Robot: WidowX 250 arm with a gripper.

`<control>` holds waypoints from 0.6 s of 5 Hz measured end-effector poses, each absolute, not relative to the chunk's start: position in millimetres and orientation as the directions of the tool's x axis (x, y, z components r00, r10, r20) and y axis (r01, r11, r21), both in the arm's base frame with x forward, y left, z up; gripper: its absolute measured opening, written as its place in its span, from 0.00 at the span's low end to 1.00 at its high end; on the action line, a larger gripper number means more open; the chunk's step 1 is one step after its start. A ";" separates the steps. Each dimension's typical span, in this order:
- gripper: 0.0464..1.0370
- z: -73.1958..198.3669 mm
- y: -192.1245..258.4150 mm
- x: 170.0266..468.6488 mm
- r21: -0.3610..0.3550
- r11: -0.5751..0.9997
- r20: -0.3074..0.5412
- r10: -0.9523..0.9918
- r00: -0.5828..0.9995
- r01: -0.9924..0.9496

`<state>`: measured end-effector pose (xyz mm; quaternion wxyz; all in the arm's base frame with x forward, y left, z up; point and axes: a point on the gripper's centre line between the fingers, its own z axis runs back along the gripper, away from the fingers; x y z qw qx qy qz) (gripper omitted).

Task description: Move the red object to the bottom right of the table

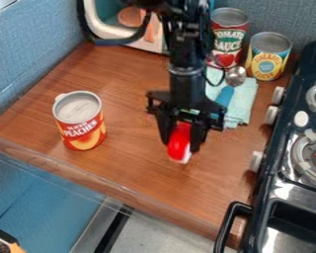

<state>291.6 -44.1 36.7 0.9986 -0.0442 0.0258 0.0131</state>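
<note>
The black gripper (180, 144) hangs over the middle of the wooden table (131, 170), pointing down. Between its two fingers is the red object (179, 141), which has a whitish lower end, and the fingers are shut on it. Its upper part is partly hidden by the gripper. Whether its lower end touches the wood, I cannot tell.
A peaches can (79, 120) stands on the left. Two more cans, one red (228, 37) and one yellow (269, 56), are at the back right, near a cloth (245, 104) with a spoon (235, 79). The black stove (286, 197) borders the table's right side.
</note>
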 end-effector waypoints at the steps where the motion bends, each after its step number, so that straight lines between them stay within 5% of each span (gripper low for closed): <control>1: 0.55 33.7 -54.4 286.7 -0.088 0.996 -0.057 -0.019 0.998 0.013; 3: 0.60 18.1 -54.7 281.9 -0.072 0.997 -0.115 -0.028 0.993 0.019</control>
